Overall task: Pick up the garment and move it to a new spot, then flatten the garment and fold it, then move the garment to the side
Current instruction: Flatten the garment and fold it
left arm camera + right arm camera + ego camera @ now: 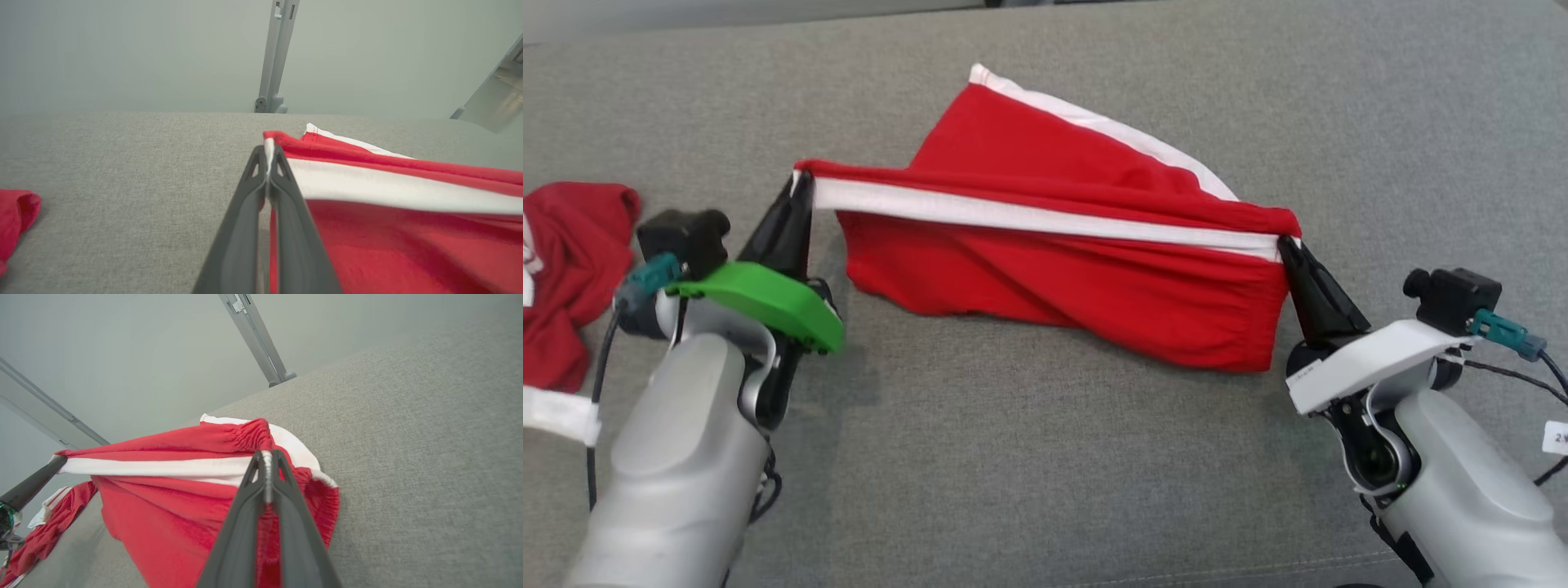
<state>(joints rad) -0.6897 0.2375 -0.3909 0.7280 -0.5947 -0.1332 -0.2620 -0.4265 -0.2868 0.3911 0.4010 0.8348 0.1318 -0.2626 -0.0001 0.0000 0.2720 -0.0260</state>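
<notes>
Grey cushion (1013,457) under it, the red garment (1054,278) hangs stretched between my left gripper (800,186) and right gripper (1287,245), each clamped on its white-striped edge; flattening, folding and moving aside look undone.

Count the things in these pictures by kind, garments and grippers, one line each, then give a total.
Garments: 2, the stretched garment and the crumpled garment at the left.
Grippers: 2, the left gripper and the right gripper, each shut on an end of the stretched garment.
Total: 4
</notes>
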